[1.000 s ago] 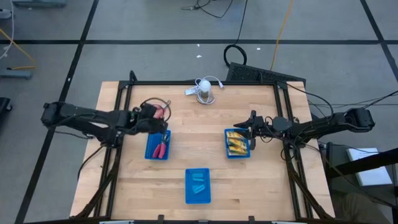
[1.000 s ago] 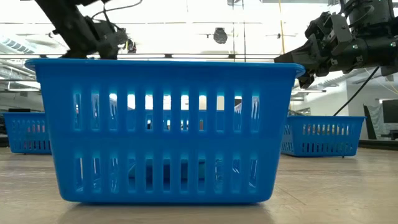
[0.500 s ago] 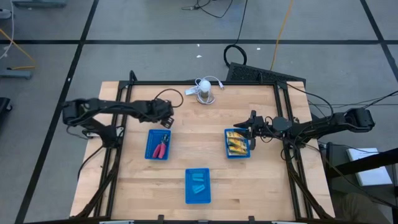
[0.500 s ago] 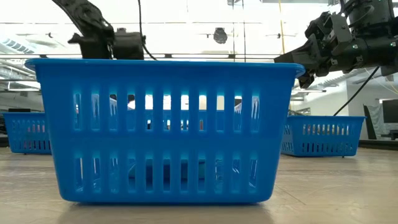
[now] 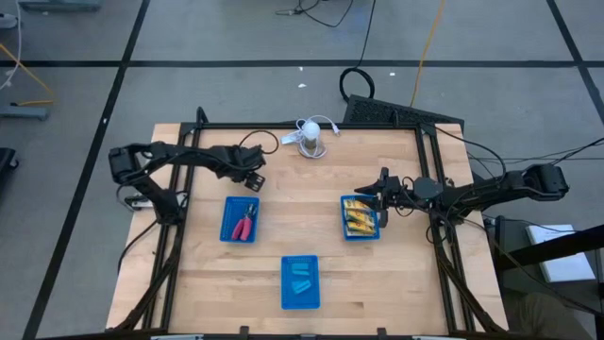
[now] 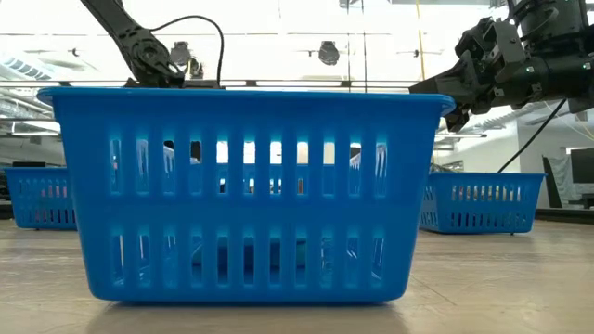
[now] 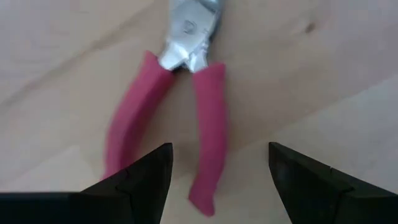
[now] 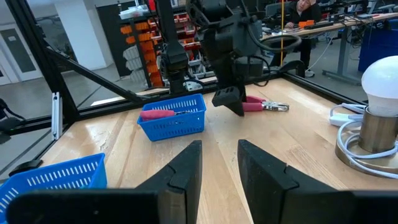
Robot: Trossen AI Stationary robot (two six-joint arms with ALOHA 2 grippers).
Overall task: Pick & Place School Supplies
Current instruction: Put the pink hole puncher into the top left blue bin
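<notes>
Red-handled pliers [image 7: 186, 93] lie flat on the bare wood beyond the left blue basket [image 5: 239, 219], which holds another red pair. My left gripper [image 7: 221, 149] hangs open just above them, pointing steeply down, one finger on either side of one handle. The right wrist view shows it [image 8: 227, 102] in front of the pliers [image 8: 267, 106]. My right gripper [image 5: 382, 189] waits slightly open and level beside the right basket [image 5: 360, 217] of yellow-orange boxes. Light-blue blocks lie in the near basket [image 5: 300, 281].
A white bulb-shaped object with a cable [image 5: 311, 137] stands at the table's far edge, right of my left gripper. The near basket [image 6: 241, 195] fills the low view. Bare wood lies between the three baskets.
My left gripper has swung away from the left basket toward the far edge and sunk toward the table. It has tipped to point more steeply down over the pliers. Its fingers have stayed open.
</notes>
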